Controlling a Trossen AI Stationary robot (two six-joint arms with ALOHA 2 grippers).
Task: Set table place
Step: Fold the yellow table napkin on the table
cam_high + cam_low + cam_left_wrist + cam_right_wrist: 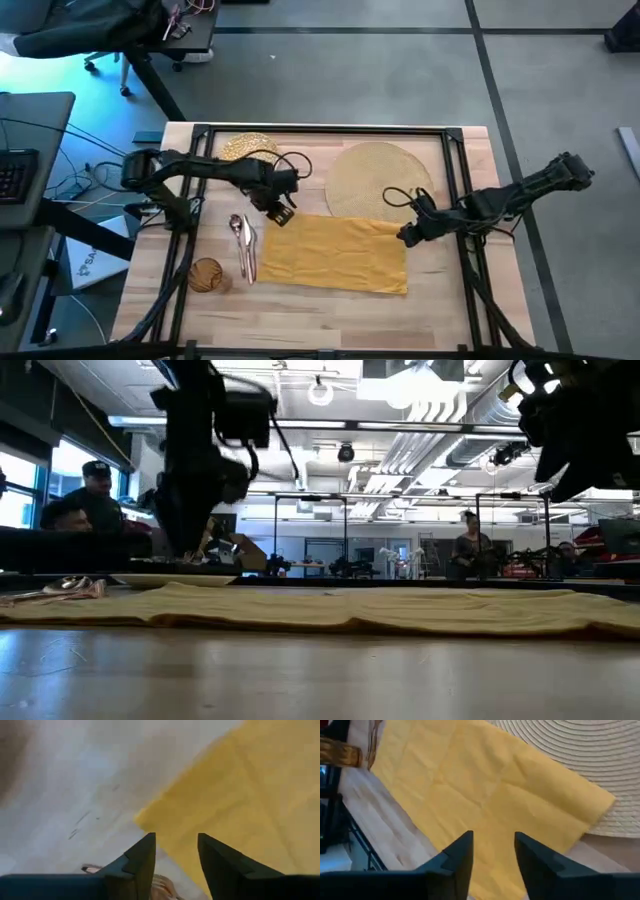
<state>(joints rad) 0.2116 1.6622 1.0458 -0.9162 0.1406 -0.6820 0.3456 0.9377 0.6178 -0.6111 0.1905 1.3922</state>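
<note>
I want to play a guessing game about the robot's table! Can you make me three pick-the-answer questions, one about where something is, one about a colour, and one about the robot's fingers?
1. Where does the amber glass tumbler stand on the light-wood plank table?
A. on the round straw-coloured mat
B. near the left front corner, beside the slim metallic cutlery
C. on the cloth napkin

2. What colour is the spread-out cloth napkin?
A. mustard yellow
B. blue
C. white

3. How are the left gripper fingers?
A. shut on the cutlery
B. shut on the napkin
C. open, holding nothing

Answers:
1. B: the high view shows it by the cutlery, away from the round straw-coloured mat.
2. A: every view shows it yellow.
3. C: the left wrist view shows a gap between the fingers, over the napkin's corner. The right gripper is open too.
</note>
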